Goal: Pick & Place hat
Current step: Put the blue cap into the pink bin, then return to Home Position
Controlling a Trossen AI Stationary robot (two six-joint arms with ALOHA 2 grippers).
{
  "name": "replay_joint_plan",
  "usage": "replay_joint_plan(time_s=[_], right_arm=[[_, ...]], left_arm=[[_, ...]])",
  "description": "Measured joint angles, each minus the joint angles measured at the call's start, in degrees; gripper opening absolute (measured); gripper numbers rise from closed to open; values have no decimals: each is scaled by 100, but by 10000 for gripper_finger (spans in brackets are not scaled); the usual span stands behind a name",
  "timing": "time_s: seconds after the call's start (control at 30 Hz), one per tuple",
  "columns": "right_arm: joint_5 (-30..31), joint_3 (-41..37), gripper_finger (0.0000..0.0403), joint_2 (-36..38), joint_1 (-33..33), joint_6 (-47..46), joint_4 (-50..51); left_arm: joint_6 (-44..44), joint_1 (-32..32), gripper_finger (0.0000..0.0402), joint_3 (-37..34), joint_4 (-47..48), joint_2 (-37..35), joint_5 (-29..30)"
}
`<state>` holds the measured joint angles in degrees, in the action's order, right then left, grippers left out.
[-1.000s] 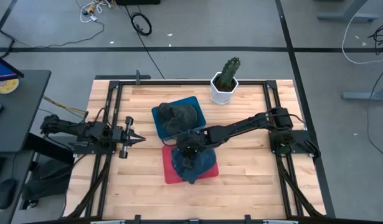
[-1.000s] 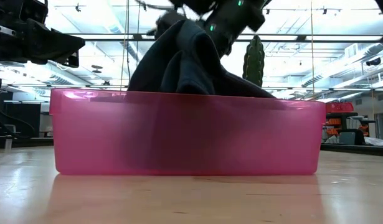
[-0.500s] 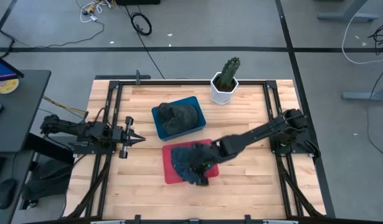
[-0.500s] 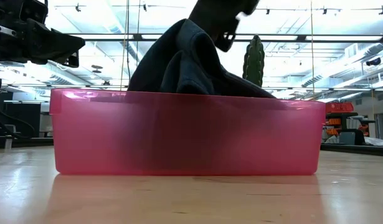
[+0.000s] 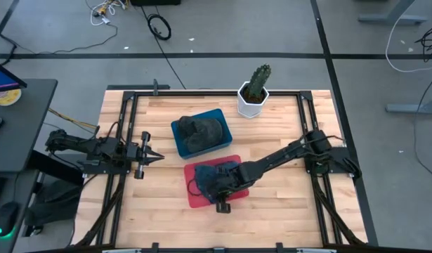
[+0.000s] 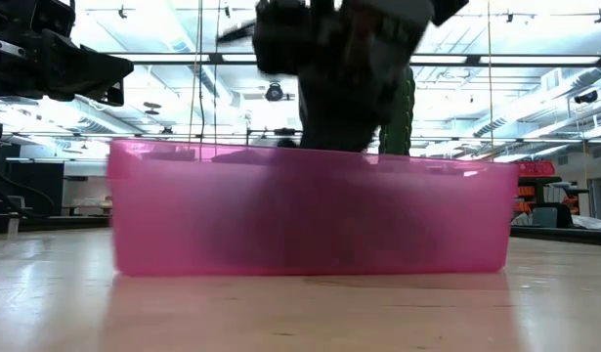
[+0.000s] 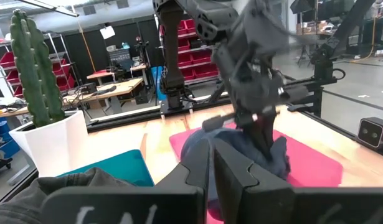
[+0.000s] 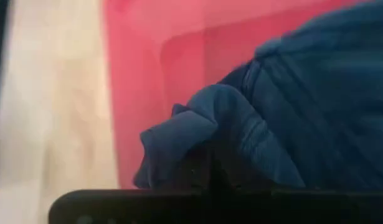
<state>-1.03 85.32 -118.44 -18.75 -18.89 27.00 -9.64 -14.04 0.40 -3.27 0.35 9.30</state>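
On table centre: pink bin [image 5: 192, 194] w/ dark blue hat [image 5: 217, 177] crumpled inside, mostly toward bin's far/right part. Right arm reaches diagonally in from right mount; right gripper [image 5: 223, 199] sits at bin's near edge, fingers pinched together on a fold of hat, which lies right at its tips and spreads away toward table's far side. No clear long axis, hat's bunched. Right arm much nearer. Teal bin [image 5: 179, 137] just behind holds another dark hat [image 5: 201, 131]. Left gripper [image 5: 151, 156] parked at left edge, closed, empty, well apart. No writing readable.
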Motion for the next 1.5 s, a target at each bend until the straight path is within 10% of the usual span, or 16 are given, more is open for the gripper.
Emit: replay_joint_plan(time_s=[0.6,1.5], right_arm=[[-156,-13,0,249,93,-138,160],[147,-1023,36,3054,653,1894,-1184]], left_arm=[[0,-2,25,0,1,-1,0],[-1,0,26,2,2,-1,0]])
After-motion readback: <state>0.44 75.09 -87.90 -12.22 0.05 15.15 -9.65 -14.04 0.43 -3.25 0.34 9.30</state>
